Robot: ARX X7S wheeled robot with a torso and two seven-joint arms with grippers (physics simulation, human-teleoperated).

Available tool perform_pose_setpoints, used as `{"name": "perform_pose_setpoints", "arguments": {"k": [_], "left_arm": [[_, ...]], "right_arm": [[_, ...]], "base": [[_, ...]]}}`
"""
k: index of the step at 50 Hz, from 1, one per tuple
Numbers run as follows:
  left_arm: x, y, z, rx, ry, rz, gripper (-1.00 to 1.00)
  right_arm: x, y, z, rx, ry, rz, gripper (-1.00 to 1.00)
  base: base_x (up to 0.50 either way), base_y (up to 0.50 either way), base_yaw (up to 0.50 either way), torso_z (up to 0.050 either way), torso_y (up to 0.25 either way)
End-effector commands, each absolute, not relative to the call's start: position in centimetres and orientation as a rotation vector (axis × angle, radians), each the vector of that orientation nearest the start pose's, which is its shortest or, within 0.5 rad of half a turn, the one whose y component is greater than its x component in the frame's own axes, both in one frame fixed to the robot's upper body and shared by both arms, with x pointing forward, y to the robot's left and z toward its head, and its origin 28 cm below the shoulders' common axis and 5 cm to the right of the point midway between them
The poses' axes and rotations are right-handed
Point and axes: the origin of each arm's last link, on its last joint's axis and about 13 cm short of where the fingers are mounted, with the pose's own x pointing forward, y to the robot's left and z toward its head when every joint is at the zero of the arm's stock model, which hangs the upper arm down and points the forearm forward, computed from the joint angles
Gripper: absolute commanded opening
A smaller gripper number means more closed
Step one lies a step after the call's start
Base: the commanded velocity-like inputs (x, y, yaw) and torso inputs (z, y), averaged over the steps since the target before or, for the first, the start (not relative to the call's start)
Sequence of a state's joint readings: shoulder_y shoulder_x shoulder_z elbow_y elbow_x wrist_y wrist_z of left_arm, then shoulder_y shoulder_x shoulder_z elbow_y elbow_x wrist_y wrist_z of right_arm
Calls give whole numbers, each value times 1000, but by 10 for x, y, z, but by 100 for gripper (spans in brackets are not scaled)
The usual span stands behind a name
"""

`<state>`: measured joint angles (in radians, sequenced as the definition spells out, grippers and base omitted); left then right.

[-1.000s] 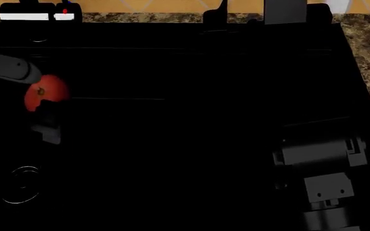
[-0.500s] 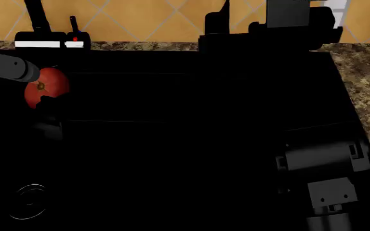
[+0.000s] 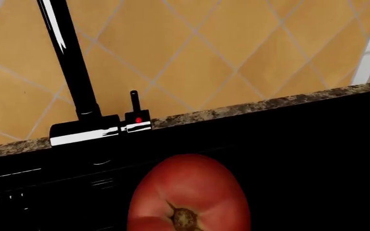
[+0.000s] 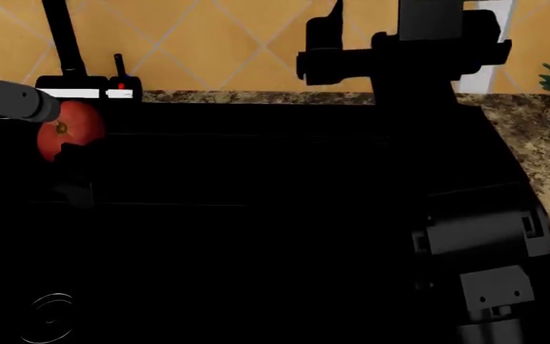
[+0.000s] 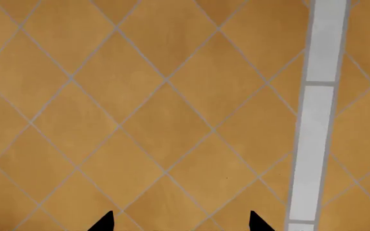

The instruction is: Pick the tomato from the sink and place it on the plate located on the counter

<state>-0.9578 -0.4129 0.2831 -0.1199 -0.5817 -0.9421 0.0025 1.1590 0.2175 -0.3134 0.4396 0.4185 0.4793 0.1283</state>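
Progress, judged from these views, stands about halfway: the pick looks done and the carry and the placing are all left. The sink (image 4: 285, 215), the largest thing here, fills most of the head view as a black recessed basin, and nothing can be made out lying inside it; only a faint ring shows at the lower left of the frame, probably the drain, though the dark hides much. The table (image 4: 533, 150) shows as a speckled stone strip along the back edge and down the right side of the frame, and a bit of green foliage pokes in at the upper right. The plate is not visible in any view, so where the fruit must go cannot be told from here. A black faucet (image 4: 65, 43) with a red-dotted lever stands at the upper left against the orange tiled wall. The tomato (image 4: 69, 130) sits at the left edge of the head view, raised above the basin and held by the left tool (image 4: 65, 147), whose dark fingers close against it; the left wrist view shows it close up at the bottom centre (image 3: 188, 195), stem dimple facing the camera. The right tool (image 5: 178, 224) shows two dark fingertips spread apart with nothing between them, facing the tiled wall.
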Motion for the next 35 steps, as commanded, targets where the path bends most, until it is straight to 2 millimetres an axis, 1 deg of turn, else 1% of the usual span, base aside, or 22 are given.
{"name": "perform_pose_setpoints", "arguments": {"k": [1, 35], "left_arm": [[345, 260, 212, 59, 206, -235, -100], [342, 257, 210, 66, 199, -249, -100]], "right_arm": [[395, -112, 253, -20, -157, 70, 100], [392, -114, 254, -15, -168, 65, 100]], "base": [[0, 0, 0, 0, 0], [-288, 0, 0, 0, 0]]}}
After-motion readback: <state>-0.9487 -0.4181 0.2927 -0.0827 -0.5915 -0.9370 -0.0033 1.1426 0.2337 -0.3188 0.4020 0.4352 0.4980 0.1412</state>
